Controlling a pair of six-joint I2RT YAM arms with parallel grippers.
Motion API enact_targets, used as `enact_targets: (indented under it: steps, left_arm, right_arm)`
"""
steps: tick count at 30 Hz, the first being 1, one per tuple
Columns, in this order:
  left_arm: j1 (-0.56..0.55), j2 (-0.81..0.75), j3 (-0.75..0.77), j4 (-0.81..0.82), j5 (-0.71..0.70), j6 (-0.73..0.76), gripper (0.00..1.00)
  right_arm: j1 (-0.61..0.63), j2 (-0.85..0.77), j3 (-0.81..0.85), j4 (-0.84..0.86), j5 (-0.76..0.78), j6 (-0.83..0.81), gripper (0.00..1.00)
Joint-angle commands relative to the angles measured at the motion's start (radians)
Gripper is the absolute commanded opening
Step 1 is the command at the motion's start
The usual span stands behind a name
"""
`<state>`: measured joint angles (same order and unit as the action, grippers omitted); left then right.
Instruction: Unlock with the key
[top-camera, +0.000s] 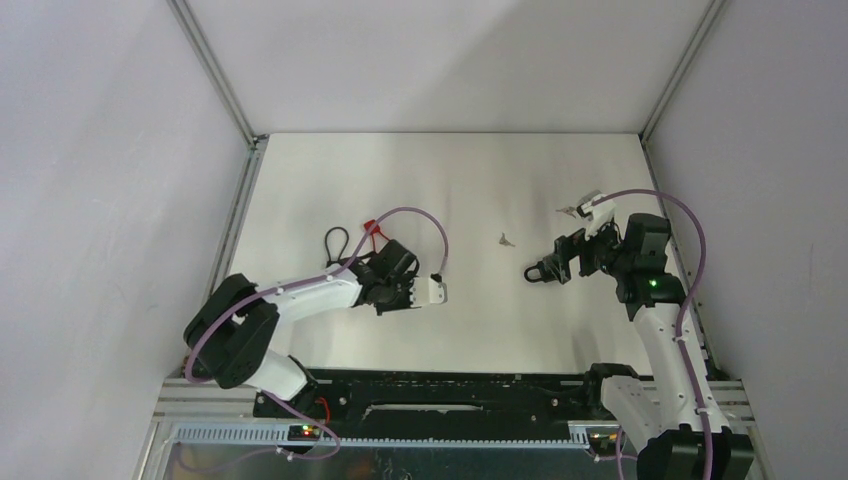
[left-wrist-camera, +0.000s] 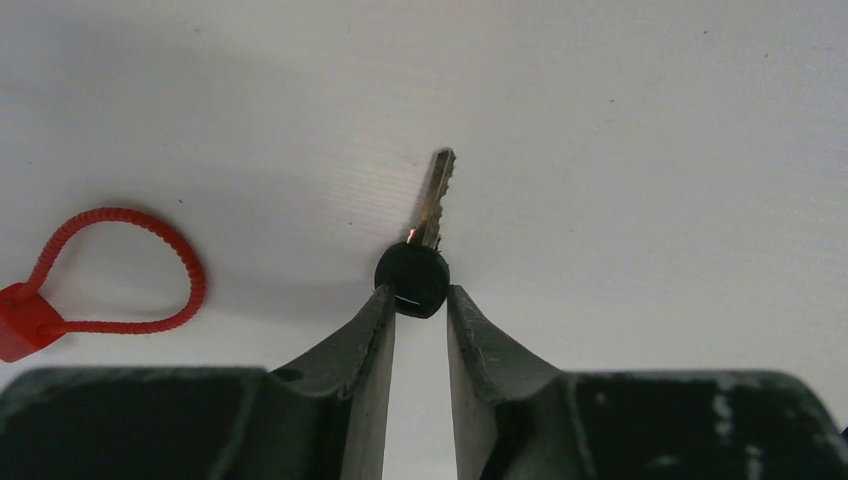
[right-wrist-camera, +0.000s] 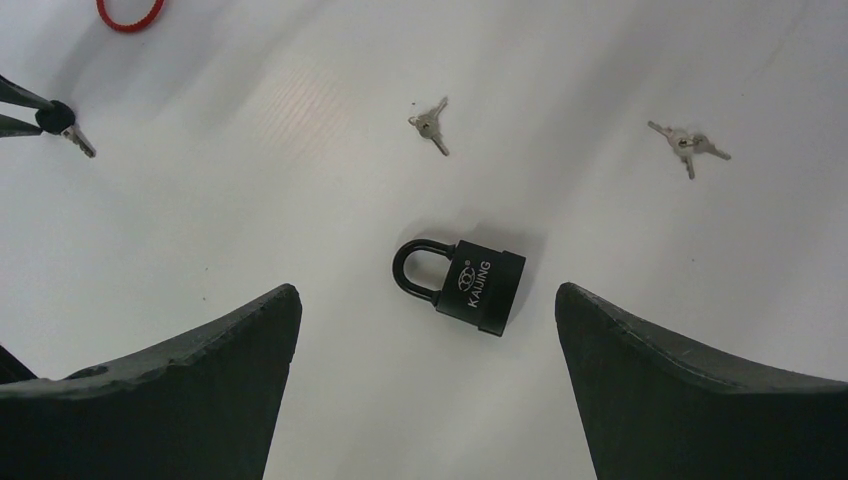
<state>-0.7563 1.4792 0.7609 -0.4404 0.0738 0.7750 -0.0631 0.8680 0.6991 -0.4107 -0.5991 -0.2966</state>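
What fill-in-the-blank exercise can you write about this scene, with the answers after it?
The left gripper is at the key's round ____ head.
The padlock bears the brand name ____.
The right gripper is fully ____, with one finger on each side of the padlock.
The plastic seal loop beside the key is ____.
Missing words: black; KAIJING; open; red.

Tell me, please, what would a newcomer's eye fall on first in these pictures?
The black-headed key stands out first, its head at the fingertips of the left tool, with a red loop tie lying off to its left. Next comes the black padlock, lying flat with its shackle closed, framed between the wide-open fingers of the right tool.
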Motion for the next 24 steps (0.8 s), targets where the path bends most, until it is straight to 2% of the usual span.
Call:
enact_targets:
  steps: [1,5,7,11,14,20,24]
  left_arm:
    - [-0.002,-0.047,-0.014,0.029,0.019,-0.038,0.29]
    - [0.001,-0.070,-0.011,0.021,0.033,-0.052,0.28]
    - [0.003,-0.082,-0.009,0.013,0.045,-0.053,0.31]
    - [0.010,-0.090,-0.015,0.009,0.046,-0.014,0.53]
    - [0.020,-0.071,0.004,-0.014,0.056,0.034,0.63]
    - [0.035,0.017,0.079,-0.100,0.070,0.136,0.67]
    - [0.038,0.040,0.103,-0.127,0.083,0.217,0.65]
  right_arm:
    - [0.011,-0.001,0.000,0.012,-0.018,0.001,1.00]
    - [0.011,-0.003,0.000,0.011,-0.018,0.001,1.00]
    - [0.011,-0.001,0.000,0.011,-0.018,-0.001,1.00]
    - [0.013,0.003,0.000,0.011,-0.021,-0.002,1.00]
    - [0.013,0.006,0.000,0.010,-0.018,-0.002,1.00]
    - [0.011,0.012,0.000,0.009,-0.013,-0.004,1.00]
    - [0.004,0.007,-0.006,0.015,-0.015,-0.006,1.00]
